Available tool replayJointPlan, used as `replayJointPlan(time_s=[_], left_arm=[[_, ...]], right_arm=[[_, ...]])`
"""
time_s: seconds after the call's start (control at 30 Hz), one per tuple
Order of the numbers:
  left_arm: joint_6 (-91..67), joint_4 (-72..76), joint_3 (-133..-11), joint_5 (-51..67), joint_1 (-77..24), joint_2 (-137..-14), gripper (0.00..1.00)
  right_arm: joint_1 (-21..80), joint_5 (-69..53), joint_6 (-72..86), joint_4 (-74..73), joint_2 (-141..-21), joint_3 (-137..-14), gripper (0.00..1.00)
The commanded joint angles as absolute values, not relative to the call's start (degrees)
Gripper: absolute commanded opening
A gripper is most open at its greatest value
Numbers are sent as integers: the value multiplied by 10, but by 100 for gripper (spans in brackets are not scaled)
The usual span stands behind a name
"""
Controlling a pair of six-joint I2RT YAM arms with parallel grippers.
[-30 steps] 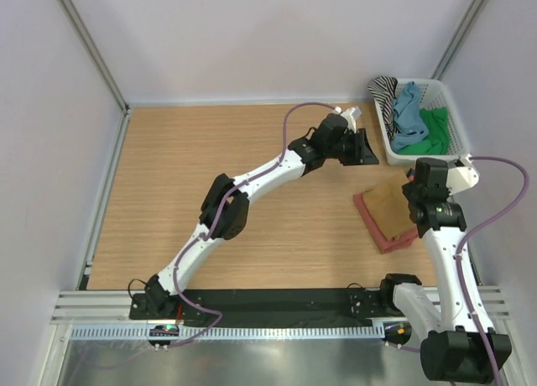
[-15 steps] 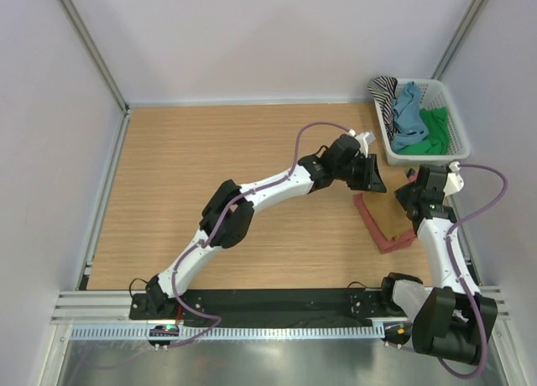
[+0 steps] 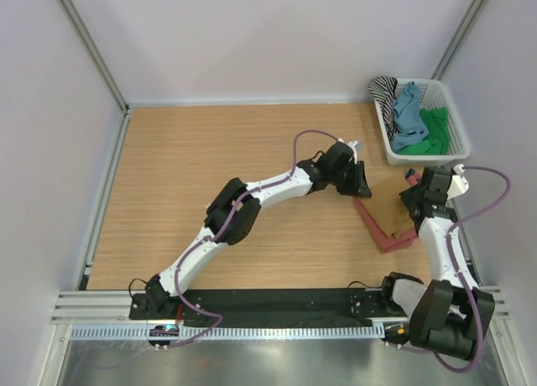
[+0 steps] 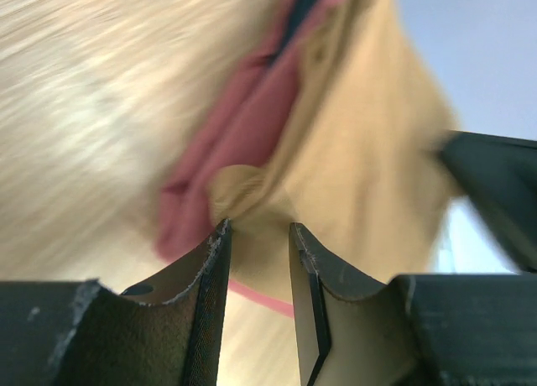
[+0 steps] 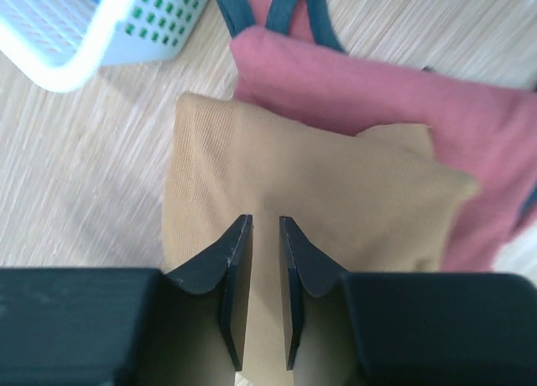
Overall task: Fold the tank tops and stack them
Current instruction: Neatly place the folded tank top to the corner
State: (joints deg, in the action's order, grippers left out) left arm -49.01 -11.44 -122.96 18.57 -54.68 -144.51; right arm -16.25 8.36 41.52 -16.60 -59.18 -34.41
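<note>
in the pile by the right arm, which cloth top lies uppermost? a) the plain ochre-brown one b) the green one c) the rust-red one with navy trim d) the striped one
a: in the right wrist view the folded ochre-brown cloth tank top overlaps the rust-red cloth tank top with navy trim, whose edges show from under it.

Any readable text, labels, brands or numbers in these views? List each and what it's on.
None can be read. The rust-red tank top, the ochre tank top and the white basket show no lettering in any view, and the left wrist view is too blurred to show any.
</note>
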Motion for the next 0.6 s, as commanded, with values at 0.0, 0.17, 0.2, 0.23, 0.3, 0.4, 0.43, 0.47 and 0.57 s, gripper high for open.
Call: replayJointPlan(time_s=[0.0, 0.17, 0.2, 0.23, 0.3, 0.4, 0.43, 0.47, 0.57], left_arm=[[-475, -131, -1249, 166, -545, -1451, 35], [-459, -143, -1242, 144, -543, -1436, 35], [-459, -143, -1237, 145, -542, -1433, 35], [-458, -142, -1233, 145, -542, -1430, 35], [-456, -142, -1224, 145, -543, -1422, 35], [-455, -142, -1215, 146, -542, -1412, 35], [-454, -142, -1213, 147, -542, -1404, 37], [-453, -142, -1209, 149, -542, -1399, 39], [-447, -141, -1195, 147, -542, -1369, 50]], right_arm=[[-164, 154, 393, -202, -538, -381, 25], [-177, 178, 407, -219, -550, -360, 20], [-183, 167, 407, -217, -564, -359, 14], [-192, 164, 410, -218, -599, -359, 9], [-215, 165, 420, -227, -629, -359, 1], [-229, 183, 435, -228, -654, -347, 1], [-229, 212, 441, -237, -650, -344, 1], [-229, 233, 451, -247, -647, -344, 1], [-230, 298, 468, -282, -616, -352, 1]])
